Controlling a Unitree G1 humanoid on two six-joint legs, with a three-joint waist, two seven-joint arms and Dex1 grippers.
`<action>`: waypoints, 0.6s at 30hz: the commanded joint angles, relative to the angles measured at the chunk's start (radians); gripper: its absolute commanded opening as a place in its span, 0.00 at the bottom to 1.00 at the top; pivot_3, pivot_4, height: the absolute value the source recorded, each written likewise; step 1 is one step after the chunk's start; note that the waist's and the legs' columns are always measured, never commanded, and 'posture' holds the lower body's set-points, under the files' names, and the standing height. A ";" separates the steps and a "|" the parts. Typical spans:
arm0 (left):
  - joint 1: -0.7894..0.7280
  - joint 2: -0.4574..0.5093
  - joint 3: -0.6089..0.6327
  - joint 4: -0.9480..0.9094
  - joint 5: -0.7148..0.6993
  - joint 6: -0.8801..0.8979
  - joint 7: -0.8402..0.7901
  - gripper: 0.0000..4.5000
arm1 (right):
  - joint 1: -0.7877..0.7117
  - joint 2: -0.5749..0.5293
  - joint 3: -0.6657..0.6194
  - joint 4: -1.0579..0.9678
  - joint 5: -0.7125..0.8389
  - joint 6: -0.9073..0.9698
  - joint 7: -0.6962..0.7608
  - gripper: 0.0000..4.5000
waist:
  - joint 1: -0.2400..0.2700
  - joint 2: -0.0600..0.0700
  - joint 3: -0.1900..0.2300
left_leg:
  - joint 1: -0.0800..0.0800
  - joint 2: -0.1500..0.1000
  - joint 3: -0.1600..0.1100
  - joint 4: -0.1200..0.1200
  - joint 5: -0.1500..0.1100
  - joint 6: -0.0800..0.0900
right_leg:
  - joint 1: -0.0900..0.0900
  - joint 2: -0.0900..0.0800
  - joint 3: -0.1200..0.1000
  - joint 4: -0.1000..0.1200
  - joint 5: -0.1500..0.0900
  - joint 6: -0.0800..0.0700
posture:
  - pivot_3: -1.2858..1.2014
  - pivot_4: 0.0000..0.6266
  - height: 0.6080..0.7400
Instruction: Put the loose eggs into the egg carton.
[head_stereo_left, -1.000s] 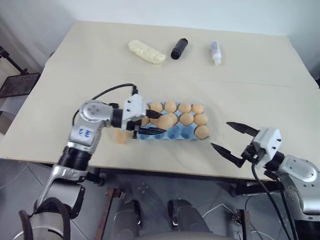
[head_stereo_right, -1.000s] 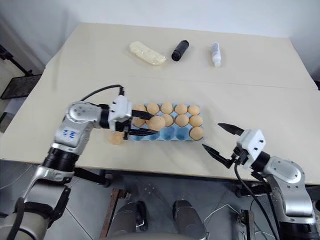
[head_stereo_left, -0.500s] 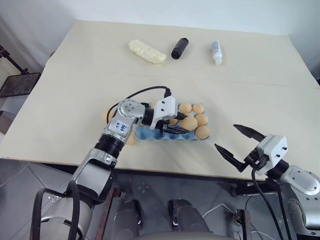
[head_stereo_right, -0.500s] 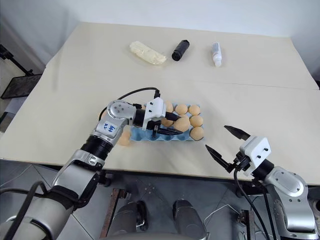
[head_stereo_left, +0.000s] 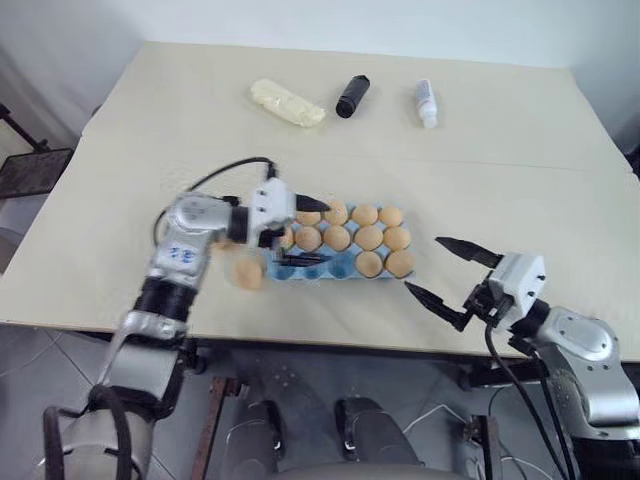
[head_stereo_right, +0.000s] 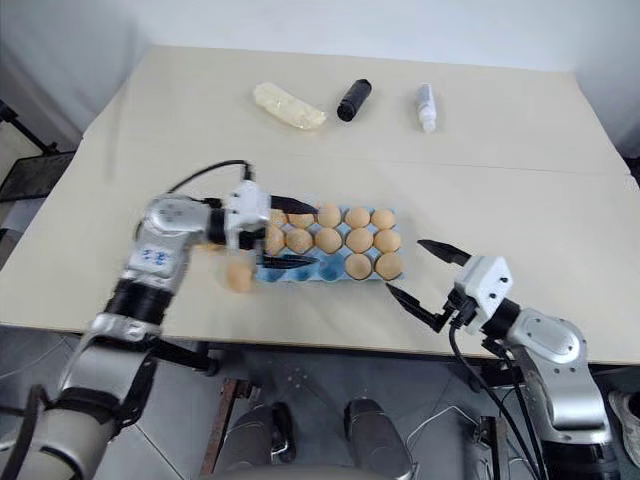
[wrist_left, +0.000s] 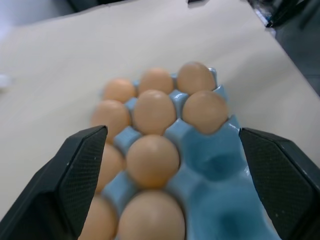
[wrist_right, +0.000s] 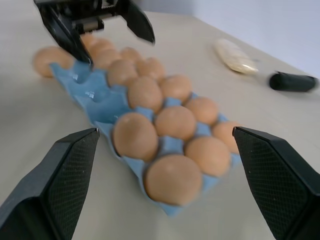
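Observation:
The light blue egg carton (head_stereo_left: 300, 270) lies near the table's front edge and holds several eggs. Its back and middle rows are full. Two eggs (head_stereo_left: 370, 263) sit at the right end of the front row, beside bare blue cups (wrist_left: 215, 160). One loose egg (head_stereo_left: 247, 272) rests on the table just left of the carton and shows again as a loose egg (wrist_right: 46, 61). My left gripper (head_stereo_left: 326, 233) hovers over the carton's left end, open and empty. My right gripper (head_stereo_left: 422, 264) is open and empty to the right of the carton.
At the back of the table lie a pale yellow lumpy oblong (head_stereo_left: 287, 102), a black cylinder (head_stereo_left: 350, 96) and a small white bottle (head_stereo_left: 426, 102). The table's front edge (head_stereo_left: 330, 340) runs close below the carton.
My left gripper carried an egg over the front row, let it go into the cup beside the rightmost egg, opened wide and drew back to the left. My right gripper shifted slightly left.

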 joint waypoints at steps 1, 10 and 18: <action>0.119 0.104 0.152 -0.163 -0.116 0.066 0.007 1.00 | -0.054 -0.012 0.025 0.023 0.027 -0.019 0.066 1.00 | -0.004 0.000 0.000 | 0.000 0.000 0.000 0.000 0.000 0.000 | 0.000 0.000 0.000 0.000 0.000 0.000 | 0.52 0.24 1.00; 0.521 0.236 0.503 -0.261 -0.174 0.084 0.183 1.00 | -0.147 0.003 0.065 0.113 0.038 -0.044 0.166 1.00 | -0.003 0.000 0.000 | 0.001 -0.001 -0.001 0.001 0.000 0.002 | 0.001 -0.003 -0.001 0.002 0.000 0.000 | 0.52 0.24 1.00; 0.718 0.222 0.586 -0.320 -0.191 0.071 0.230 1.00 | -0.169 -0.015 0.063 0.145 0.044 -0.038 0.210 1.00 | 0.000 -0.001 0.000 | 0.001 -0.002 -0.002 -0.002 -0.006 0.003 | 0.001 -0.006 -0.005 0.000 0.000 -0.002 | 0.52 0.24 1.00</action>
